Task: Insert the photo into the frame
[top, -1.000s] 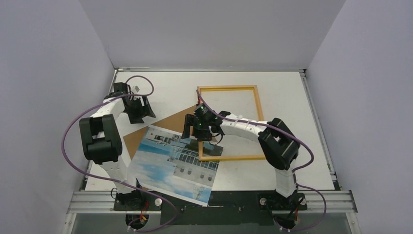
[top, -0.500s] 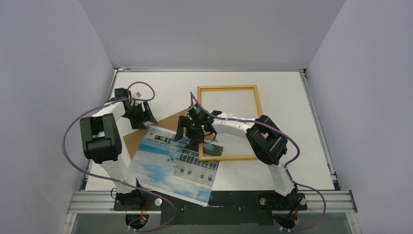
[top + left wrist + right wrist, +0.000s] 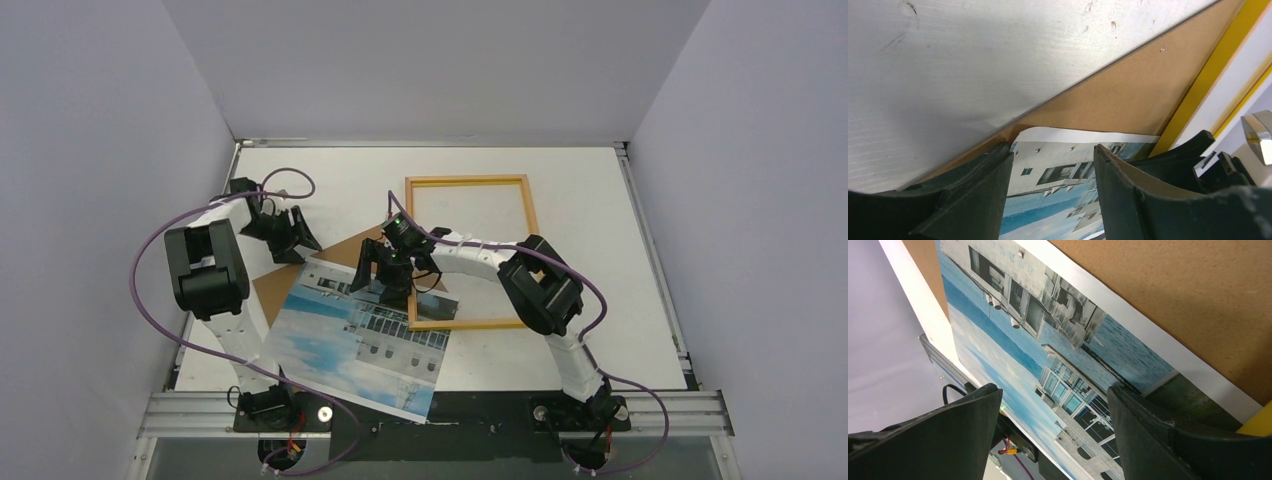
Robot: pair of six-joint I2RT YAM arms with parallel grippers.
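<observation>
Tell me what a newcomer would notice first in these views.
The big photo of a pale building and blue sky lies skewed at the near left of the table, over a brown board and reaching the near-left corner of the yellow frame. The left tool hovers open at the photo's far-left corner. The right tool hovers open over its far edge, beside the frame.

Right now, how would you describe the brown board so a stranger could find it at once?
On the white table, look left of the yellow frame. The brown board lies flat there, partly under the photo; it alone is plain, without picture or opening.
</observation>
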